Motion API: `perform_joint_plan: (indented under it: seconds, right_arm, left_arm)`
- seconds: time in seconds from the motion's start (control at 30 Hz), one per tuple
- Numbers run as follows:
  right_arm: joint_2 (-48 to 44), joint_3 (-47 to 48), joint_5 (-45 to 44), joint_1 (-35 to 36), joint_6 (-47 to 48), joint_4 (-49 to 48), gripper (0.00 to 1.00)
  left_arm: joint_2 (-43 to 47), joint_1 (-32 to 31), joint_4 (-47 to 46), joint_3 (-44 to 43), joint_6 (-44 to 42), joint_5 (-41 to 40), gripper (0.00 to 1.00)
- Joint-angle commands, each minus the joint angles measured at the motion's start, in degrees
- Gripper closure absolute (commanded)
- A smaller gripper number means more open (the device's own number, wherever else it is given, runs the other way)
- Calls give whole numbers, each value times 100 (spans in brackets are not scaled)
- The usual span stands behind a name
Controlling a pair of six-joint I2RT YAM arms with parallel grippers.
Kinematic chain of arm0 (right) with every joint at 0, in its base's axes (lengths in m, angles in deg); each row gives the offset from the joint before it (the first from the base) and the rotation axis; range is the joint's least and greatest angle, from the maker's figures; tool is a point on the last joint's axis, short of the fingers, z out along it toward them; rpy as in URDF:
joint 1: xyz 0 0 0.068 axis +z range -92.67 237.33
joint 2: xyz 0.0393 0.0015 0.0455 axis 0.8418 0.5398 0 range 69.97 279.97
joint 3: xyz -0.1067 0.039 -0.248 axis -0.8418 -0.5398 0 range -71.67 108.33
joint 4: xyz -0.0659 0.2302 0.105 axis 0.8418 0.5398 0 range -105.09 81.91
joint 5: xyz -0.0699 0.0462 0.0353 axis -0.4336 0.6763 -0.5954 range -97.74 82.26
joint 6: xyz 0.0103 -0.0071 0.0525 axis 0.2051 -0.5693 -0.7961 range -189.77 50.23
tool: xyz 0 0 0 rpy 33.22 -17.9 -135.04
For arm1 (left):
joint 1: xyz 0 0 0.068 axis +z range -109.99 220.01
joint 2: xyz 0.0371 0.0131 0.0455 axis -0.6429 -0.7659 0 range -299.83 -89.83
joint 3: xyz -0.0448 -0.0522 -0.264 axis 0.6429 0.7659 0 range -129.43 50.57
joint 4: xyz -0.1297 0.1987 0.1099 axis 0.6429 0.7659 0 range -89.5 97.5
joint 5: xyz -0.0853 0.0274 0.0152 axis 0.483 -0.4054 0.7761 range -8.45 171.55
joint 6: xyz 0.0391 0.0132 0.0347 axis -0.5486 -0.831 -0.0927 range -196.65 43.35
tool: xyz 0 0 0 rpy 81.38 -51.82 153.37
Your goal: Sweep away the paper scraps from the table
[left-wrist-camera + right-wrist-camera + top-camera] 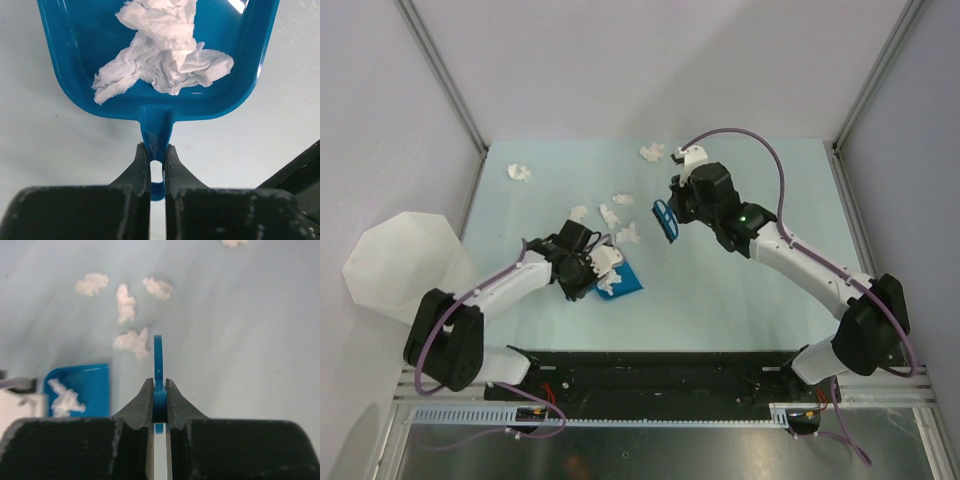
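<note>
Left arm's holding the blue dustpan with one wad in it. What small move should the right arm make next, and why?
Probably lower the right tool so its blue sweeper meets the table behind the nearest scrap, then nudge it toward the dustpan. That scrap lies right beside the sweeper, and the left tool holds the dustpan close by, one wad inside.

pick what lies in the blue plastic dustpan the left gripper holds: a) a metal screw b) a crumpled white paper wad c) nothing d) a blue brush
b: the left wrist view shows a crumpled white paper wad lying in the blue plastic dustpan, whose handle the left gripper clamps.
</note>
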Motion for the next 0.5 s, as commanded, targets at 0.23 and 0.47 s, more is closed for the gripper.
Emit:
perform_joint_plan:
  seconds: [0.23,0.47]
  right_arm:
    - [1604,70,-1628,200,1694,-2817,100]
    - [2422,553,-916,498,1881,-2418,100]
  left_arm:
    - [-225,981,-4,-207,-318,-267,100]
    - [-840,1123,-30,-744,-248,-171,100]
